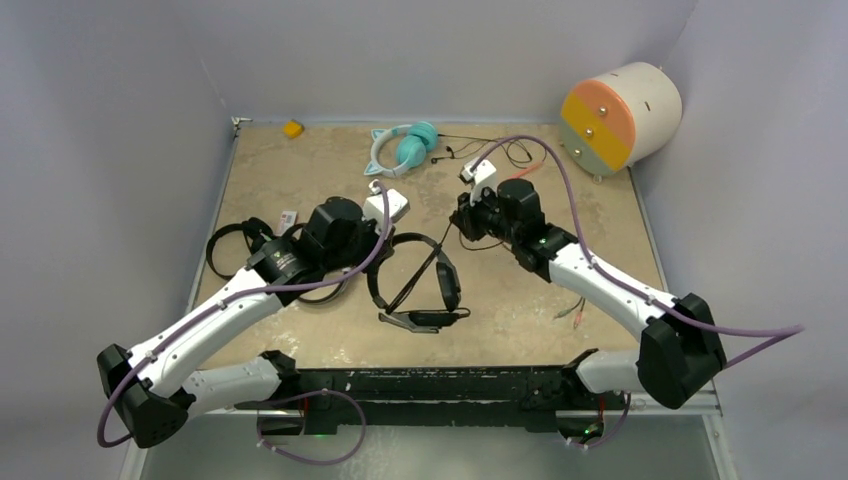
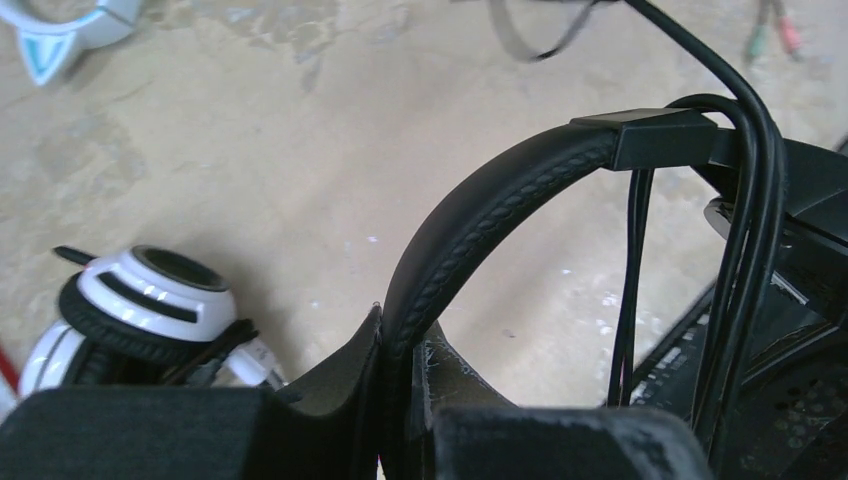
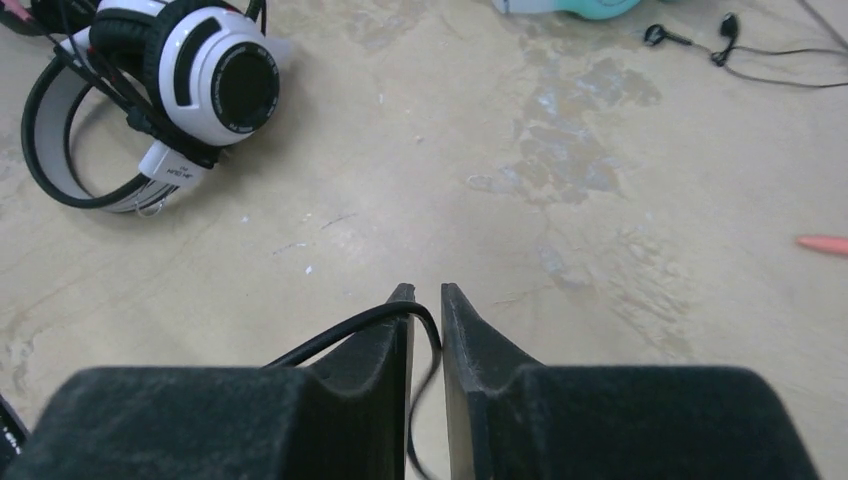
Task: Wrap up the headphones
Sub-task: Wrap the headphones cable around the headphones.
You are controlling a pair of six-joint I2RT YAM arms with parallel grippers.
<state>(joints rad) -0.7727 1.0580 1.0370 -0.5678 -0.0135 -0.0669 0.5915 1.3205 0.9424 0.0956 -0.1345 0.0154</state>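
Headphones [image 1: 446, 282], black, stitched padded headband [image 2: 470, 220], cable [image 2: 632, 270] draped over it, at centre of tabletop [image 1: 300, 170]. Left gripper [image 2: 398, 345] clamped on headband. Right gripper [image 3: 426, 295] slightly parted, cable running loosely through the gap.

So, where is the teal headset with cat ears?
Top view: the teal headset lies at the beige table's far edge, near the middle, left of the white cylinder.

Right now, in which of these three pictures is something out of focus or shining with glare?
Left wrist view: the left claw at the bottom is blurred, the black headband it holds is sharper, small glints on the white ear cup. Right wrist view: the right claw is soft, the table sharp. Top view: even light, faint shadows.
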